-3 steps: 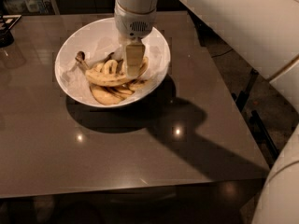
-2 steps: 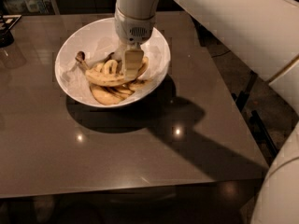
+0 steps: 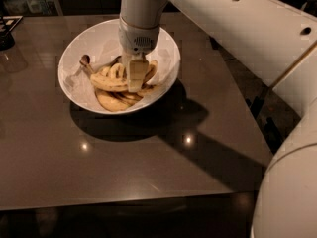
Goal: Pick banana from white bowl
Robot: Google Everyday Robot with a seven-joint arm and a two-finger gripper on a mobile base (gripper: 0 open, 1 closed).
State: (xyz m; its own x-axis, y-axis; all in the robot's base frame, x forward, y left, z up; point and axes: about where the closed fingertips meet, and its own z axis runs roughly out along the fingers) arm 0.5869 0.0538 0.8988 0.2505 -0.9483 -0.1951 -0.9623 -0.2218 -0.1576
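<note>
The white bowl (image 3: 72,86) stands on the far middle of the table. The banana (image 3: 104,82) lies across the top of the pile inside it, long and curved, with its dark knobby stem end pointing to the bowl's left wall. My gripper (image 3: 135,78) hangs straight down from the white wrist into the bowl. It is at the banana's right half, in among the fruit, and hides part of that end.
Shorter yellow bananas (image 3: 116,102) lie under and in front of the long one. The dark glossy table (image 3: 124,167) ends near the bottom and at the right. A dark object (image 3: 7,33) sits at the back left corner. My white arm fills the right side.
My gripper has come down a little lower and slightly left into the bowl, onto the bananas. The bowl and fruit have not shifted.
</note>
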